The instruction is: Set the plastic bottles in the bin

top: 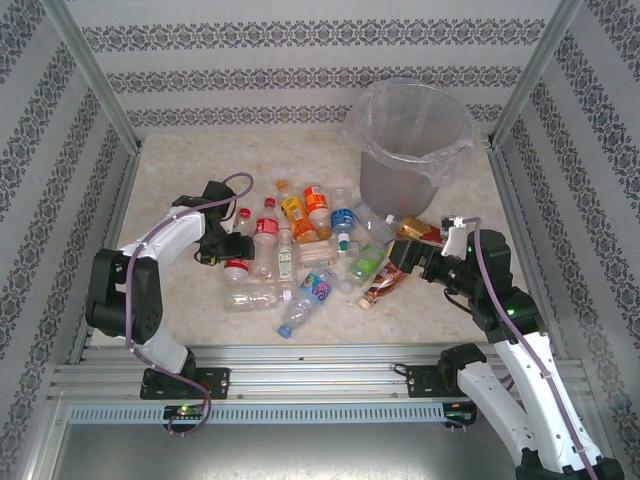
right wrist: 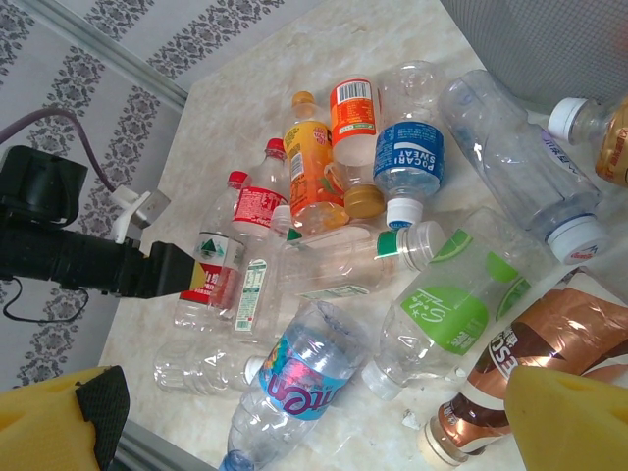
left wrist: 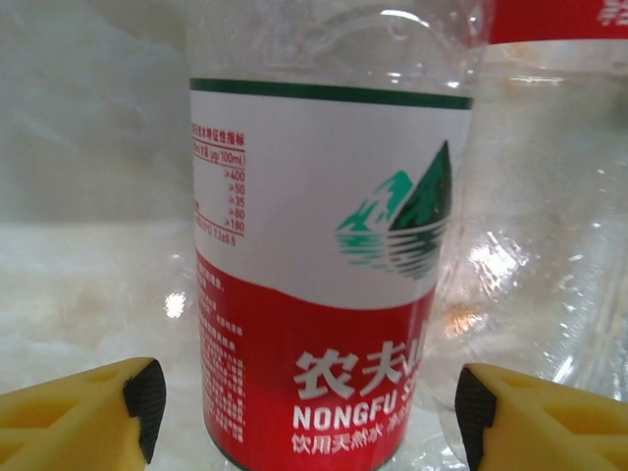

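The plastic bottles (top: 300,255) lie heaped mid-table (top: 190,165), and the grey bin (top: 395,185) stands just behind them at the far side. The left pincer (left wrist: 309,397) is spread either side of the red-and-white labelled bottle (left wrist: 314,245) at the heap's left edge, its pads (left wrist: 142,392) just clear of the plastic. The right pincer (right wrist: 319,407) hangs wide open over the heap's right end, near a brown bottle (right wrist: 530,353).

Both arms point inward toward each other, fingers parted on each.
The left arm (top: 150,243) bends up from its base and stretches to the right, the left gripper (top: 236,248) held low and pointing almost straight down. Its yellow fingers (left wrist: 78,412) with black pads stand apart. The right arm (top: 507,312) folds at the elbow, wrist turned left and tipped down. The right gripper (top: 401,262) is spread wide, one yellow finger (right wrist: 564,412) at each lower corner of the wrist view.
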